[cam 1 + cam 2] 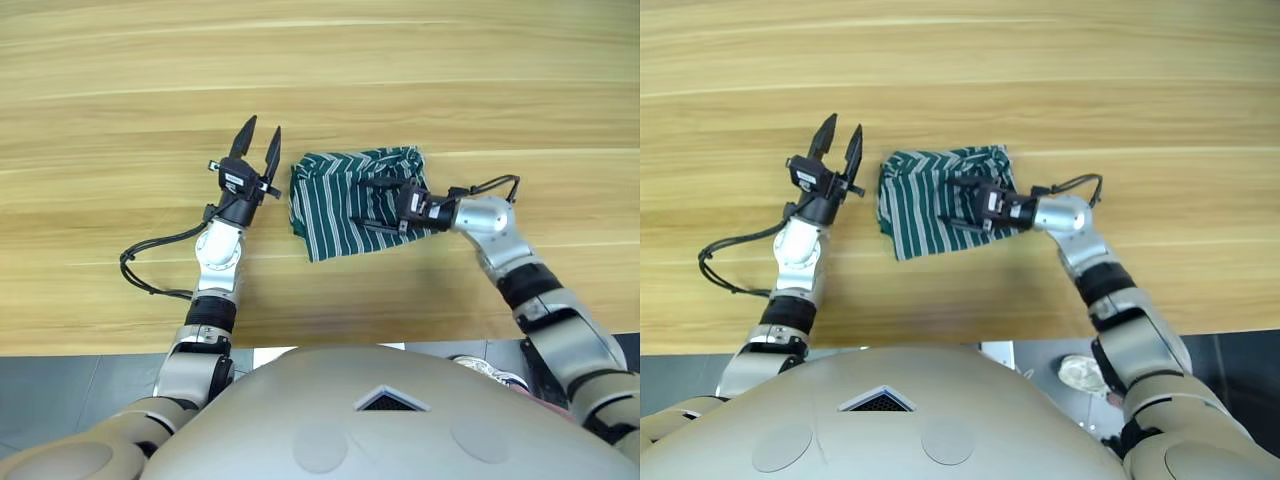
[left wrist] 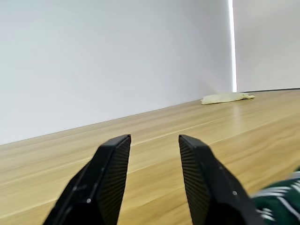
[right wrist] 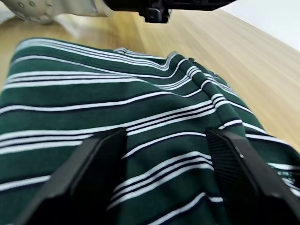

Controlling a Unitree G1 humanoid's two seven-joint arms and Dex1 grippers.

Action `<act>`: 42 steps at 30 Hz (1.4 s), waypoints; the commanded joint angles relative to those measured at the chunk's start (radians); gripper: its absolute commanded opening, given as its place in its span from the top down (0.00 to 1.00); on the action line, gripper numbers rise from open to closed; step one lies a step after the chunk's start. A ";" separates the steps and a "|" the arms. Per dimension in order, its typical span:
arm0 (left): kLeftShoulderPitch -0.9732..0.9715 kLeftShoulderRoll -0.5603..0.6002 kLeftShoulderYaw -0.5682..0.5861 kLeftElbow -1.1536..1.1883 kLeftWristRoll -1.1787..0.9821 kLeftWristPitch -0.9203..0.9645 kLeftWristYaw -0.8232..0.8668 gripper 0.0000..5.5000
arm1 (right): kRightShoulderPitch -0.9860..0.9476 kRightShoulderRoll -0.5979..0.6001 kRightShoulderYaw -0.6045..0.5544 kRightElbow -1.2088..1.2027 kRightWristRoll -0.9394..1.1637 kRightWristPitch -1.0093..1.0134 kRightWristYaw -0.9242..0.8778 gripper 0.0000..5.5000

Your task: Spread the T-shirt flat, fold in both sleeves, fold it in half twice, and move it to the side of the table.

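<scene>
L gripper (image 1: 262,129), black two-finger type, sits just left of the shirt on the light wooden table (image 1: 400,60), fingers apart w/ nothing between them. Dark green white-striped T-shirt (image 1: 340,195) lies folded in a small bundle between the two arms. R gripper (image 1: 367,204) is over the shirt's right part, fingers spread wide; contact w/ cloth unclear

Green, white-striped T-shirt (image 1: 345,200); tan table (image 1: 320,80)

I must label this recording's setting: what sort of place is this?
Likely a lab or test room, not a home: a long wooden table, a plain white wall behind it, one folded striped T-shirt.
</scene>
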 commanded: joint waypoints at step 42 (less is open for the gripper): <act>0.155 -0.066 0.262 -0.022 -0.160 0.183 0.179 0.65 | -0.432 0.661 -0.265 0.630 -0.491 0.081 -0.955 0.43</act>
